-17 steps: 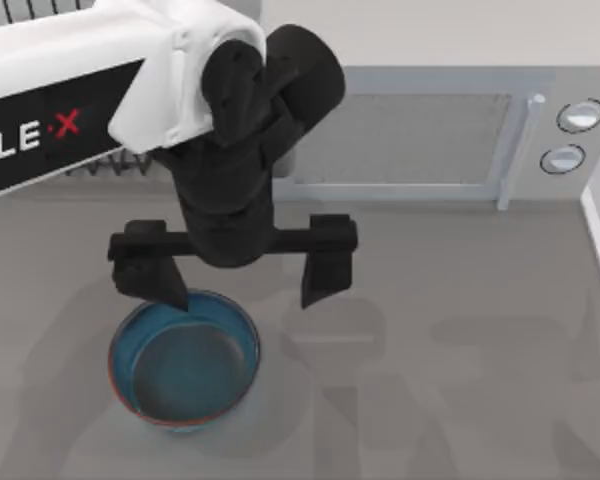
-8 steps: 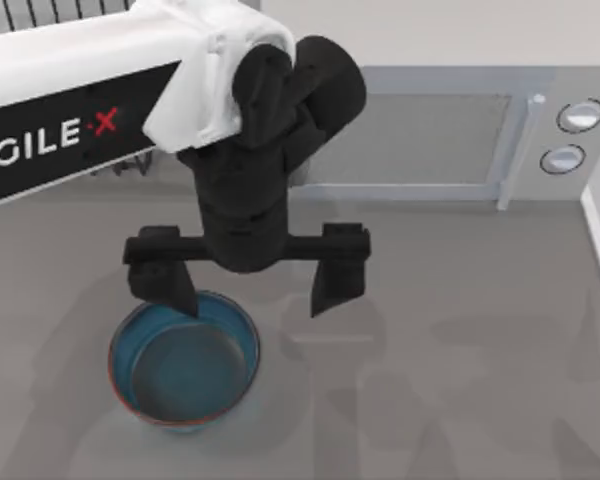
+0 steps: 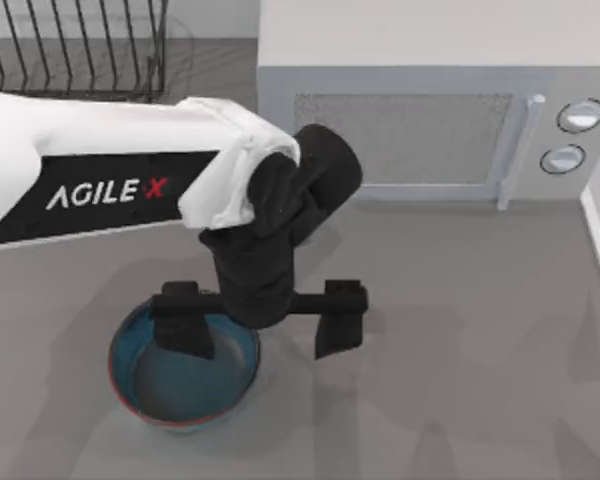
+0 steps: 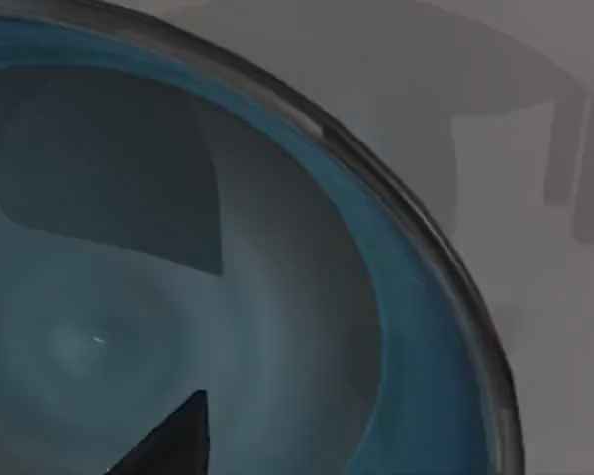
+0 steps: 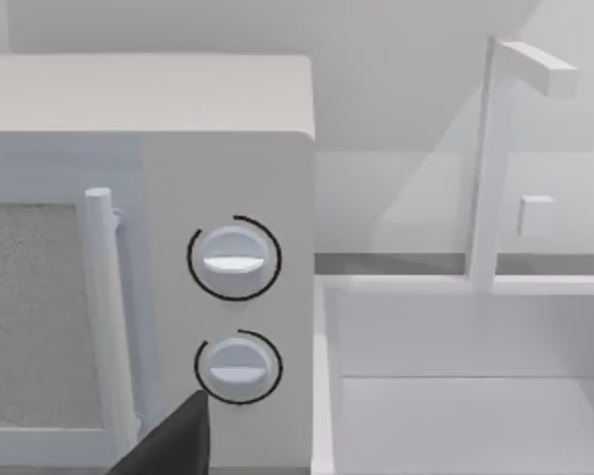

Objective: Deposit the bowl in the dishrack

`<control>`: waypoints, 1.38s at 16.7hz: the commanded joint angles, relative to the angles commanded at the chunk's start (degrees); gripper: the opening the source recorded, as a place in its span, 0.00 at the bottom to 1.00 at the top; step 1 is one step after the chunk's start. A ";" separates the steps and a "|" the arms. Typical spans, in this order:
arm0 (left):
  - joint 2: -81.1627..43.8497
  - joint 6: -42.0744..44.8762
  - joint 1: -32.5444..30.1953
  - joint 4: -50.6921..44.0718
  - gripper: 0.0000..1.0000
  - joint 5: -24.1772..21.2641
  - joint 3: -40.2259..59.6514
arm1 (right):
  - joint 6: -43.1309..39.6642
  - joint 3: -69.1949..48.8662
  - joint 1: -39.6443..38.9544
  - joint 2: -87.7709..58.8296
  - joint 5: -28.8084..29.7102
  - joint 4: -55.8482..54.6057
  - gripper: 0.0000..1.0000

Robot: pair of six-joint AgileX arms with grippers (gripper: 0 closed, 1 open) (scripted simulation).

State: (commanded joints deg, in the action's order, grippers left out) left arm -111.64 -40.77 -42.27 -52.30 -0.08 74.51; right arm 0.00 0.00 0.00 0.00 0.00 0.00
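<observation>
Left claw [image 3: 259, 330] spread wide, straddling the near-right rim of the bowl [image 3: 183, 385]: one finger inside the bowl, the other outside on the bench [image 3: 450, 380]. Bowl sits at front left; dishrack [image 3: 75, 50] waits at back left, beside the microwave [image 3: 420, 120]. The right wrist view faces the microwave's dials.
</observation>
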 joint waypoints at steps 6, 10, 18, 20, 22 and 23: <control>-1.21 -0.03 -0.03 3.43 1.00 -0.01 -2.78 | 0.00 0.00 0.00 0.00 0.00 0.00 1.00; -1.21 -0.03 -0.03 3.43 0.70 -0.01 -2.78 | 0.00 0.00 0.00 0.00 0.00 0.00 1.00; -1.21 -0.03 -0.03 3.43 0.10 -0.01 -2.78 | 0.00 0.00 0.00 0.00 0.00 0.00 1.00; -1.21 -0.03 -0.03 3.43 0.00 -0.01 -2.78 | 0.00 0.00 0.00 0.00 0.00 0.00 1.00; -1.21 -0.03 -0.03 3.43 0.00 -0.01 -2.78 | 0.00 0.00 0.00 0.00 0.00 0.00 1.00; -1.21 -0.03 -0.03 3.43 0.00 -0.01 -2.78 | 0.00 0.00 0.00 0.00 0.00 0.00 1.00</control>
State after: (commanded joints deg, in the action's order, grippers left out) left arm -112.84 -40.80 -42.30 -48.87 -0.09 71.73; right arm 0.00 0.00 0.00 0.00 0.00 0.00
